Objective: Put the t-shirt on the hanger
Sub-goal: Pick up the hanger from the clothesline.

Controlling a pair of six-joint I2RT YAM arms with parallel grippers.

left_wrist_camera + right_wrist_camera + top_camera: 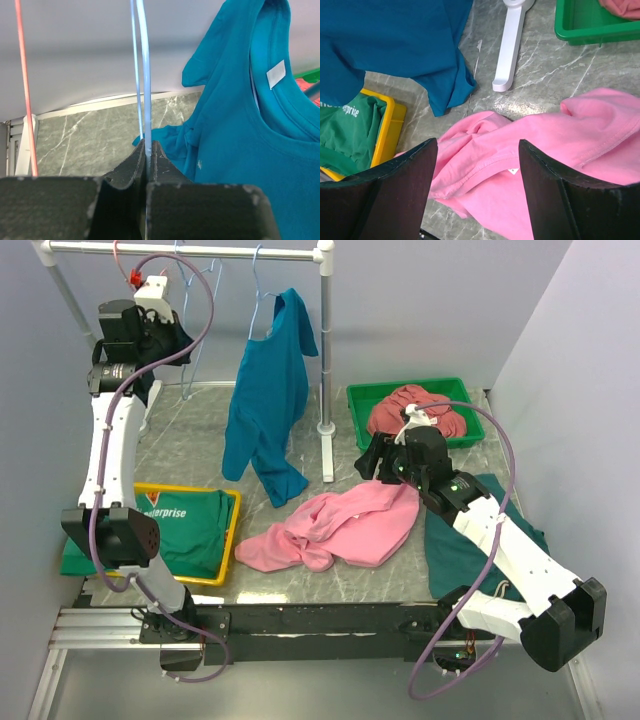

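Note:
The bright pink t-shirt (345, 528) lies crumpled on the table in front of the rack; the right wrist view shows its collar and label (535, 165). My right gripper (378, 462) hovers over its right part, open and empty, with the fabric between the fingers (477, 146). The light-blue wire hanger (190, 365) hangs from the rail at the back left. My left gripper (168, 335) is raised to it and shut on its wire (146, 75), which runs straight up from between the closed pads.
A teal shirt (265, 400) hangs on the rail beside the hanger, with a salmon wire hanger (24, 85) on the other side. The white rack post (326, 360) stands mid-table. A green bin (400, 392) holds a dusty-rose garment, and a yellow bin (232, 540) holds a green shirt. A dark green cloth (455, 550) lies at the right.

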